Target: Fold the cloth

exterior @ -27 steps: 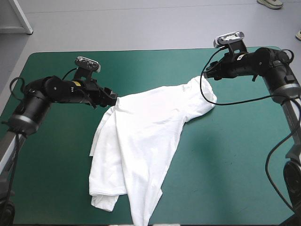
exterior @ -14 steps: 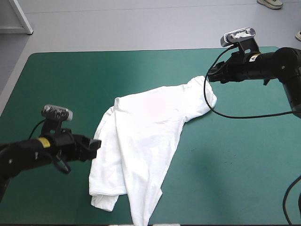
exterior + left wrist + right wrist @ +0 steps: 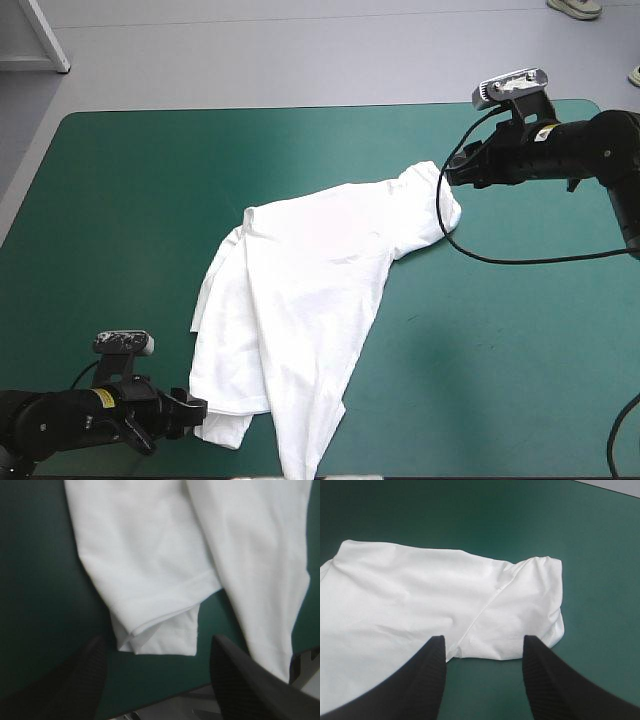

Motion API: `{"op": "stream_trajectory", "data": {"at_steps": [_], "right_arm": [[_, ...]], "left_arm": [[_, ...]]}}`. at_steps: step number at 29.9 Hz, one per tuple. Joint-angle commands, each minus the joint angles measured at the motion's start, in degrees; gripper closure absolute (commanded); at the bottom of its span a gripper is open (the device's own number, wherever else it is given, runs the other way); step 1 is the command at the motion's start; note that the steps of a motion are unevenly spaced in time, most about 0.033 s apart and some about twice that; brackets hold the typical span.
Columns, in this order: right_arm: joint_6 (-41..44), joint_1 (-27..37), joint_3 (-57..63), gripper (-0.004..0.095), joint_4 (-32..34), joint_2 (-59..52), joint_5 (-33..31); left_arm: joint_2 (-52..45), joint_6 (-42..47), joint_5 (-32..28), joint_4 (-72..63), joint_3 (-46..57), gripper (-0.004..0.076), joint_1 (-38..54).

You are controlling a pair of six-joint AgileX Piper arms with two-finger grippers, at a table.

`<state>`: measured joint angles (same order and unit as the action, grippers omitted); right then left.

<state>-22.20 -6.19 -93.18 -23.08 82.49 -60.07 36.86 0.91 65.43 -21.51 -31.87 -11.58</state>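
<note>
Left tool [image 3: 157,642] stands spread before T-shirt's [image 3: 150,555] doubled corner.

White T-shirt [image 3: 310,310] rumpled on table

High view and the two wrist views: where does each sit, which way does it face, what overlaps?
High view: above and behind the robot, looking forward and down on the table; left gripper near left, right gripper far right, T-shirt between.
Left wrist view: above that wrist, along its open fingers to the T-shirt's folded near corner.
Right wrist view: above that wrist, along its open fingers to the T-shirt's far right end.
Shared: all three show the T-shirt on the table.
</note>
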Motion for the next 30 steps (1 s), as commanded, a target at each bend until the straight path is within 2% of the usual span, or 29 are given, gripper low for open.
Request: {"op": "stream_trajectory", "data": {"at_steps": [1,7,11,17,21,23,26,27,30], "right_arm": [[0.0,0.5,-0.4,0.0460,-0.5,-1.8,3.7],[0.0,0.5,-0.4,0.0460,0.3,-1.7,3.1],[1.4,0.5,-0.4,0.0460,4.1,-1.7,1.8],[2.3,0.5,5.4,0.0460,7.0,-1.7,4.6],[2.3,0.5,12.2,0.0460,6.1,-1.8,7.0],[2.3,0.5,14.4,0.0460,6.9,-1.8,8.7],[2.3,0.5,16.0,0.0460,8.8,-1.8,9.9],[2.5,0.5,16.4,0.0460,8.7,-1.8,10.4],[3.3,0.5,17.9,0.0460,8.2,-1.6,14.1]], "left_arm": [[0.2,2.2,-5.1,-0.7,1.1,0.0275,-0.1],[3.1,4.1,-9.2,-0.9,3.6,0.0275,-0.1],[8.5,-0.2,-13.2,-5.7,3.9,0.0275,-0.1],[18.2,-4.3,-12.5,-5.0,3.9,0.0275,-0.1],[20.2,-4.4,-12.2,-1.8,3.9,0.0294,-0.1],[20.1,-4.6,-13.1,-1.4,3.9,0.0378,-0.1],[20.1,-5.5,-13.4,-1.3,3.9,0.0664,-0.1],[20.1,-6.6,-13.5,-1.3,3.9,0.0700,-0.1],[20.1,-6.7,-14.8,-1.3,3.9,0.0705,-0.1]]}}
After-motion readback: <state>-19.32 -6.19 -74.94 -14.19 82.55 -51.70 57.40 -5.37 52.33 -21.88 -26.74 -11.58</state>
